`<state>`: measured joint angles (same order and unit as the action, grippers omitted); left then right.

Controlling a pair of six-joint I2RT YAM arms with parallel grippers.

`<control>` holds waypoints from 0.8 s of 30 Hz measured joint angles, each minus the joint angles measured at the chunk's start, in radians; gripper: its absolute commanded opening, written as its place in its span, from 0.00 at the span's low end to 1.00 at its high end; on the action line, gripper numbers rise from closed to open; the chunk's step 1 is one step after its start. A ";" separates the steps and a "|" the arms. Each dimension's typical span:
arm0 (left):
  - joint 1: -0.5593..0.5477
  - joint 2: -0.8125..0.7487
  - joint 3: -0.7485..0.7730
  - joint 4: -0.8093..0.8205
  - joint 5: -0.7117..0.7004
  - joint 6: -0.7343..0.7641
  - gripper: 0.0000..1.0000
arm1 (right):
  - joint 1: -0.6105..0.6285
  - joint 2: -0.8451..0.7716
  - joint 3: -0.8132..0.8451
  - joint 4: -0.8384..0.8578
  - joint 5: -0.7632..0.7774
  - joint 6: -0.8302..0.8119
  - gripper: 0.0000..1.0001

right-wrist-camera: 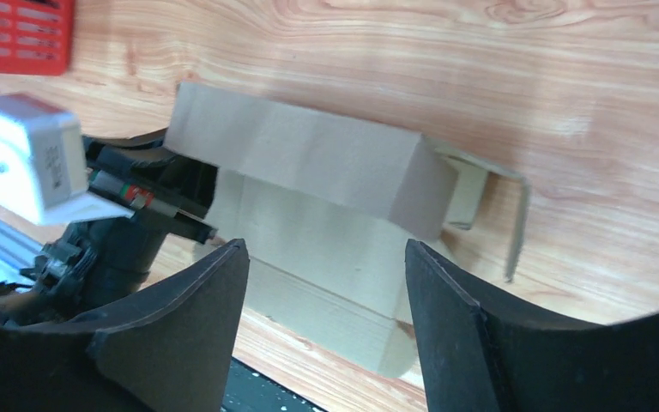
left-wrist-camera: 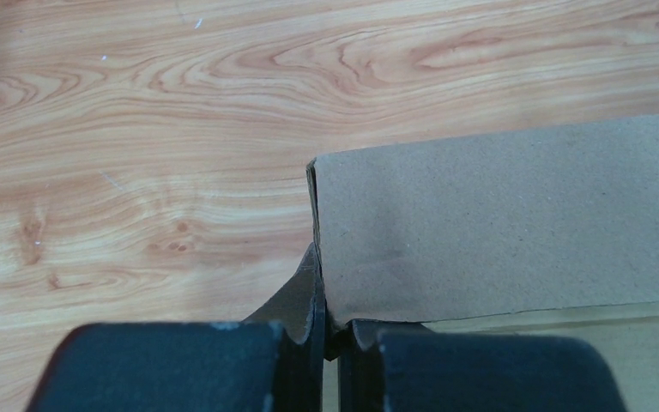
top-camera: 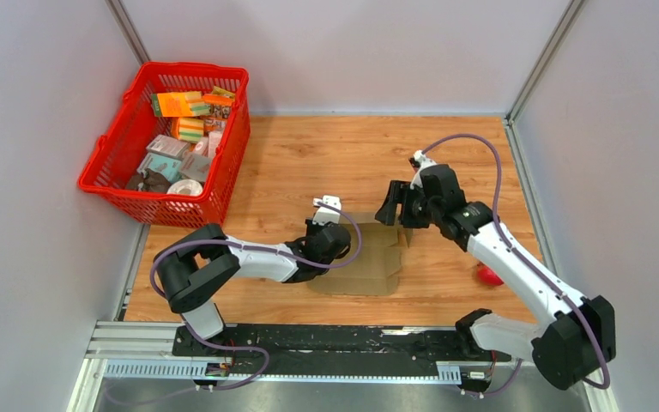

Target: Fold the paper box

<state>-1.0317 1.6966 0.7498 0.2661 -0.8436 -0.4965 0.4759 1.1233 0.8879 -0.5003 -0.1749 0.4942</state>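
The paper box [top-camera: 373, 262] is plain brown cardboard lying partly folded on the wooden table between the arms. One panel [right-wrist-camera: 309, 154] stands raised over the flat part, and a small tabbed flap [right-wrist-camera: 489, 197] sticks up at its right end. My left gripper [top-camera: 341, 247] is shut on the box's left edge, and the left wrist view shows the jaws [left-wrist-camera: 330, 330] pinching the corner of the raised panel [left-wrist-camera: 498, 223]. My right gripper [top-camera: 395, 215] hangs open just above the box's far right corner. Its fingers [right-wrist-camera: 324, 257] are spread wide with nothing between them.
A red mesh basket [top-camera: 167, 142] full of colourful packets stands at the back left, and its corner shows in the right wrist view [right-wrist-camera: 17, 34]. A small red object [top-camera: 487, 275] lies under the right arm. White walls close in the table on three sides.
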 measured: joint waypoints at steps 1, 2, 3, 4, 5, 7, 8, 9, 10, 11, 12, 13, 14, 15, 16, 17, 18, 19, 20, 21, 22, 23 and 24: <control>0.000 -0.009 -0.011 0.002 0.000 0.003 0.00 | 0.000 0.021 0.028 -0.024 0.011 -0.016 0.68; 0.000 -0.020 -0.023 0.005 -0.001 0.007 0.00 | 0.000 0.051 0.064 -0.051 0.022 -0.028 0.66; 0.000 -0.027 -0.039 0.010 -0.001 0.010 0.00 | 0.000 0.081 0.091 -0.067 0.034 -0.035 0.65; 0.000 -0.043 -0.053 0.017 0.000 0.013 0.00 | 0.000 0.106 0.110 -0.079 0.042 -0.037 0.64; 0.000 -0.051 -0.064 0.024 0.000 0.015 0.00 | 0.000 0.134 0.128 -0.088 0.045 -0.036 0.62; 0.000 -0.059 -0.085 0.043 0.000 0.018 0.00 | 0.000 0.169 0.135 -0.090 0.045 -0.022 0.60; 0.000 -0.060 -0.091 0.056 0.000 0.021 0.00 | 0.000 0.183 0.135 -0.094 0.045 -0.010 0.58; 0.000 -0.060 -0.095 0.065 0.000 0.024 0.00 | 0.000 0.196 0.134 -0.094 0.043 0.005 0.57; 0.000 -0.060 -0.097 0.070 0.000 0.027 0.00 | 0.000 0.206 0.131 -0.092 0.042 0.021 0.56; 0.000 -0.060 -0.099 0.076 0.000 0.029 0.00 | 0.000 0.212 0.124 -0.085 0.038 0.042 0.55; 0.000 -0.060 -0.101 0.080 0.000 0.029 0.00 | 0.000 0.214 0.117 -0.080 0.033 0.060 0.54; 0.000 -0.060 -0.104 0.087 0.001 0.031 0.00 | 0.000 0.214 0.104 -0.068 0.026 0.076 0.53; 0.000 -0.060 -0.108 0.095 0.002 0.032 0.00 | 0.000 0.214 0.089 -0.055 0.018 0.098 0.51; 0.000 -0.060 -0.111 0.100 0.002 0.032 0.00 | -0.002 0.216 0.073 -0.040 0.005 0.119 0.50; 0.000 -0.060 -0.113 0.105 0.002 0.032 0.00 | -0.002 0.217 0.062 -0.029 -0.004 0.137 0.50; 0.000 -0.060 -0.115 0.111 0.002 0.033 0.00 | -0.003 0.220 0.047 -0.008 -0.017 0.160 0.48; 0.000 -0.060 -0.116 0.114 0.003 0.034 0.00 | -0.004 0.223 0.036 0.003 -0.027 0.177 0.47; 0.000 -0.060 -0.117 0.117 0.004 0.035 0.00 | -0.006 0.228 0.024 0.022 -0.039 0.195 0.45; 0.000 -0.060 -0.119 0.121 0.004 0.035 0.00 | -0.009 0.232 0.011 0.040 -0.048 0.214 0.42; 0.000 -0.060 -0.120 0.122 0.004 0.035 0.00 | -0.013 0.235 0.000 0.056 -0.057 0.229 0.41; 0.000 -0.060 -0.121 0.126 0.004 0.035 0.00 | -0.017 0.235 -0.010 0.073 -0.067 0.245 0.40; 0.000 -0.060 -0.123 0.129 0.005 0.035 0.00 | -0.024 0.235 -0.020 0.091 -0.077 0.262 0.37; 0.000 -0.060 -0.124 0.131 0.004 0.035 0.00 | -0.030 0.235 -0.028 0.109 -0.086 0.275 0.36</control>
<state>-1.0317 1.6363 0.6254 0.3969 -0.8394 -0.4614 0.4458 1.3579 0.8600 -0.3912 -0.2607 0.7692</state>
